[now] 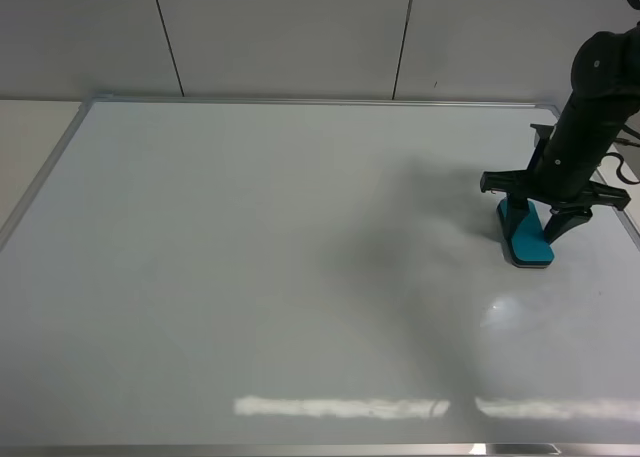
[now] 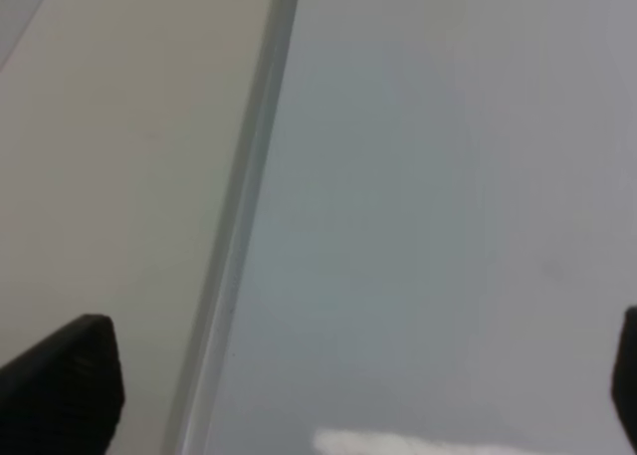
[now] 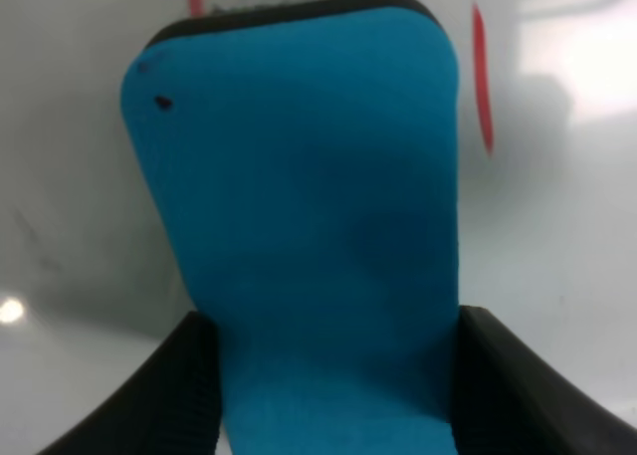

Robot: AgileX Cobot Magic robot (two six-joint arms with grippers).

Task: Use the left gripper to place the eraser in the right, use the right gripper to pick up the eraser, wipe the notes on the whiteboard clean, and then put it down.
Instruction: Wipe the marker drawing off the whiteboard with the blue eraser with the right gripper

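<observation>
I see the right gripper (image 1: pixel 541 227) clamped on the eraser (image 1: pixel 527 243), which lies on the red notes (image 3: pixel 482 77) near the right edge of the whiteboard (image 1: pixel 250 277); the left gripper (image 2: pixel 328 395) is wide open, empty.

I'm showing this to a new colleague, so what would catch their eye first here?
The teal eraser, held in the right gripper near the right edge of the big whiteboard, stands out against all the white. In the right wrist view, red notes peek out beside the eraser's far end.

Right arm (image 1: pixel 598 87) — smooth, rounded, blk; end effector (image 1: pixel 537 220) blk.
</observation>
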